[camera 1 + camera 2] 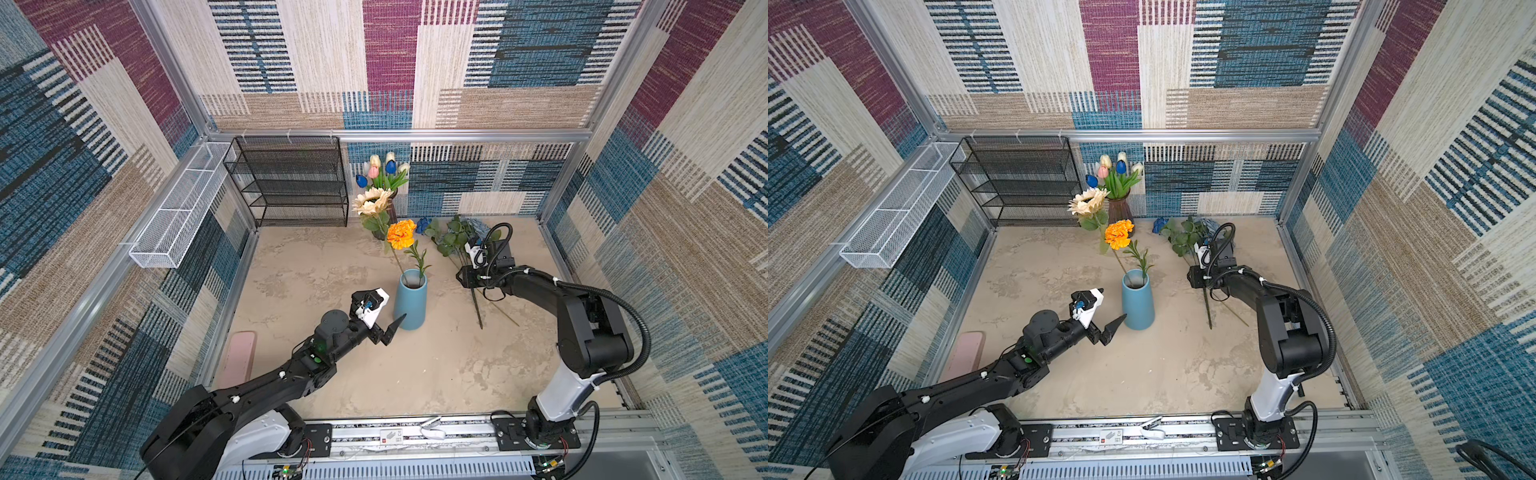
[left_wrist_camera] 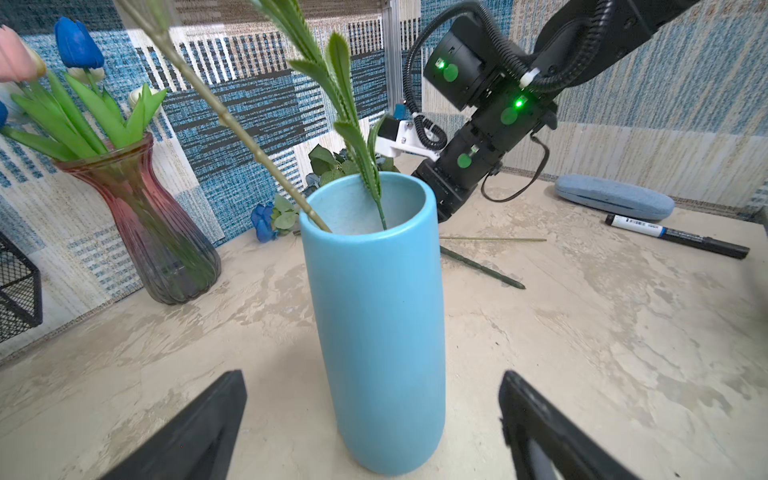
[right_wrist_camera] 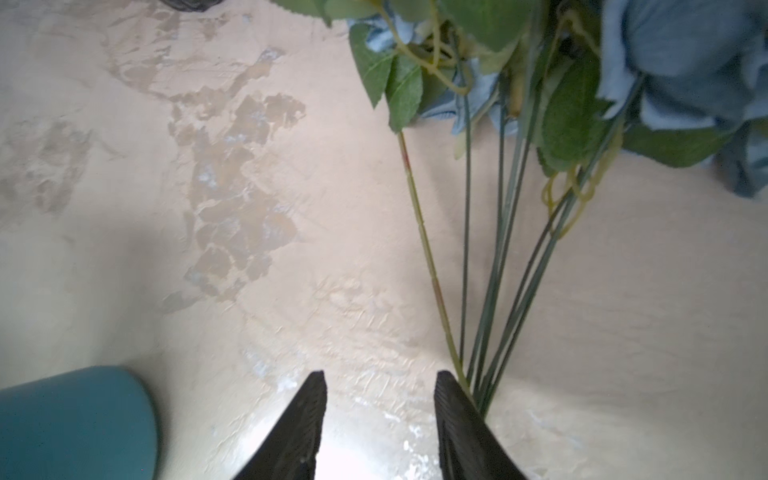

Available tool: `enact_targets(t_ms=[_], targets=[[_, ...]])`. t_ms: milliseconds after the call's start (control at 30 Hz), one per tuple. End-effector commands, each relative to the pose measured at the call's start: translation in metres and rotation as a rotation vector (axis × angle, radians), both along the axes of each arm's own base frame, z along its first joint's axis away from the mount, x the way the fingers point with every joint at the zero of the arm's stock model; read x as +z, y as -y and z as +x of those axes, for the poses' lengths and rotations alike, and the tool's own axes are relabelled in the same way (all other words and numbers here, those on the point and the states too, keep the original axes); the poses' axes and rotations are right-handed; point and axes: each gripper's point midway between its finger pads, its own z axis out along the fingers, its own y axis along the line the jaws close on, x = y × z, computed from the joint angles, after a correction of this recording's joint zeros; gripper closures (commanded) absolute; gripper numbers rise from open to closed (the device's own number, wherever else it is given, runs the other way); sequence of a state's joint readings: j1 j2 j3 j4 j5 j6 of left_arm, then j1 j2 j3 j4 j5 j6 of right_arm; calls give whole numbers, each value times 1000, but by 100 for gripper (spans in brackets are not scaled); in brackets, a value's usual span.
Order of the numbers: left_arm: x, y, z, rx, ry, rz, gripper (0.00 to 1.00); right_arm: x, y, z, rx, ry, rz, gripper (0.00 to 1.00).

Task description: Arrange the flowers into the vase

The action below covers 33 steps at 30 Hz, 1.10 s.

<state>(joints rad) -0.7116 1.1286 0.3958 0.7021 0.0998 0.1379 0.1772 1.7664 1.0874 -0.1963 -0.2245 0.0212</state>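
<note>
Hovering left gripper [image 2: 372, 376] spread wide, empty, facing blue vase [image 2: 374, 311] | right gripper [image 3: 380, 374] parted, empty, perhaps touching rose stems [image 3: 478, 365]

One blue vase [image 1: 410, 305], one glass vase [image 2: 162, 232], one orange flower [image 1: 401, 234], one marker [image 2: 677, 236], one black rack [image 1: 291, 183]

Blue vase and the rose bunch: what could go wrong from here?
1. The left gripper is open, close by the upper part of the tall blue vase. A nudge could tip it, and the orange flower leans out one side.
2. The dusty-blue rose stems lie outside one finger of the open right gripper, not between the jaws. Closing here would likely miss.
</note>
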Motion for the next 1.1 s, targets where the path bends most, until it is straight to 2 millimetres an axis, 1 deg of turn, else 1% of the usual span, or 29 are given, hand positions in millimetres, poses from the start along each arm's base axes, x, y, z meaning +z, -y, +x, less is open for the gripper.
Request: enact_targets(t_ms=[0,133,267,333,467,533,667,800,833,900,1067], targets=[[18,6,-2,-33,55,-36,2,-1,6,18,-20,45,-75,53],[14,1,-3,-17,49,-31,2,-4,1,31,-4,61,-106,52],[12,-3,-5,-4,45,-25,2,-15,4,43,-16,55,-146,53],[11,-5,-5,0,45,-25,2,-22,2,47,-1,46,-150,57],[12,-5,-4,6,50,-18,2,-36,-2,49,15,16,-153,71],[11,-6,-4,10,48,-16,2,-39,-3,48,17,11,-154,78],[9,-5,-3,9,45,-13,2,-47,-2,48,16,-5,-166,87],[9,-4,-2,6,44,-15,2,-53,-2,48,24,-21,-169,90],[10,-4,-2,6,44,-15,2,-54,-3,48,29,-27,-166,93],[10,-4,-3,6,47,-15,2,-51,-6,47,36,-23,-154,95],[13,-5,-3,10,53,-16,2,-33,-17,45,67,1,-102,100]])
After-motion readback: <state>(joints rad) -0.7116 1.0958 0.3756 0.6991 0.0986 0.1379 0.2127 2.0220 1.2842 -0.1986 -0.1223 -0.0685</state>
